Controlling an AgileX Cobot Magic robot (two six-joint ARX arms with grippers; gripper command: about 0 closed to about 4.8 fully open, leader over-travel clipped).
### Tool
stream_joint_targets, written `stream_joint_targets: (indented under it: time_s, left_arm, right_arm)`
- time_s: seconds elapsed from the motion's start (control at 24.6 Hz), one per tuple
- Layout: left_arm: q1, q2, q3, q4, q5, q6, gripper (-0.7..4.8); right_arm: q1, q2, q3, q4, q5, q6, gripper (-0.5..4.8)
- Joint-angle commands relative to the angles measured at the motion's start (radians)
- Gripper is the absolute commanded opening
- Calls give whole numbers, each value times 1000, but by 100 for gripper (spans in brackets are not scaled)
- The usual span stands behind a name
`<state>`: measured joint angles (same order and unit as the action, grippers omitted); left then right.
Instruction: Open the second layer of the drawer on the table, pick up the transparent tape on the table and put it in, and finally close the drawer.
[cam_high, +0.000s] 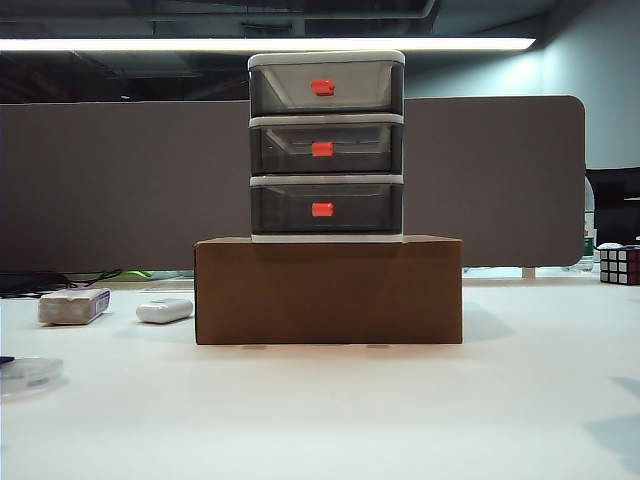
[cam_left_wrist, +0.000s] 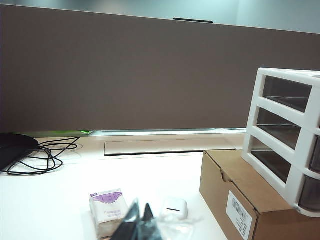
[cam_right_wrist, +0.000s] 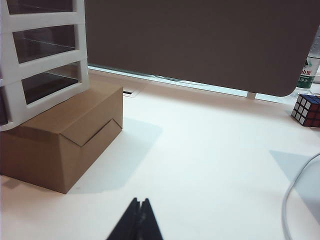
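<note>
On the exterior view: the drawer (cam_high: 326, 146) cabinet sits on a brown cardboard box (cam_high: 329, 290) mid-table, all three tiers shut, the second layer (cam_high: 325, 148) flush with its red-orange knob (cam_high: 322, 149) facing the camera. The transparent tape (cam_high: 30, 372) lies flat at the near left edge of the table (cam_high: 330, 410), well apart from the box; two white oblong blocks (cam_high: 120, 305) sit between. Neither arm shows here. Left wrist view: left gripper (cam_left_wrist: 140, 216) high over the table, fingertips pinched together, nothing in them; tape (cam_left_wrist: 176, 227) just beside the tips, a tissue pack (cam_left_wrist: 107, 210) and white earbud case (cam_left_wrist: 175, 206) just past them, cabinet on the box off to the side. Right wrist view: right gripper (cam_right_wrist: 139, 209) also closed to a point and empty, cabinet and box ahead, Rubik's cube (cam_right_wrist: 309, 110) far off. My read: nothing started, step is opening the middle tier. Spread the jaws first, come in level at the middle knob, not the top or bottom one, pinch it squarely, pull straight out. Cabinet looks light and only rests on the box, so pull slowly or it may slide or tip.
</note>
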<state>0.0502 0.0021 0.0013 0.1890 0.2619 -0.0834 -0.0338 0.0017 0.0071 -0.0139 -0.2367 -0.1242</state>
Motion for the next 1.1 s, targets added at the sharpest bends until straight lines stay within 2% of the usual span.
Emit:
stream_joint_targets:
  time_s: [0.04, 0.33, 0.37, 0.45, 0.49, 0.53, 0.61, 0.69, 0.9, 1.02, 1.1]
  left_arm:
    - [2, 0, 6, 7, 5, -3, -5]
    - [2, 0, 6, 6, 8, -4, -5]
    - [1, 0, 6, 9, 71, -58, -5]
    - [0, 0, 6, 22, 266, -237, -5]
    - [-6, 0, 6, 21, 394, -349, -5]
    - [-16, 0, 6, 16, 453, -391, -5]
    - [-43, 0, 6, 6, 497, -427, -5]
    - [-86, 0, 6, -3, 482, -462, -5]
    - [-225, 0, 6, -62, 298, -541, -5]
    - [-348, 0, 7, -84, 241, -502, -5]
    - [-460, 0, 7, -82, 131, -435, -5]
  right_arm:
    - [1, -1, -6, 14, -2, 3, -5]
    - [0, -1, -6, 19, -2, 5, -5]
    - [1, -1, -6, 19, -27, 44, -5]
    - [1, -1, -6, 26, -148, 216, -5]
    - [2, -1, -6, 27, -247, 315, -5]
    - [2, -1, -6, 26, -306, 346, -5]
    - [2, -1, -6, 28, -395, 375, -5]
    - [2, -1, -6, 37, -447, 402, -5]
    - [2, -1, -6, 61, -462, 471, -5]
    - [3, -1, -5, 80, -492, 502, -5]
    - [15, -1, -2, 80, -494, 502, -5]
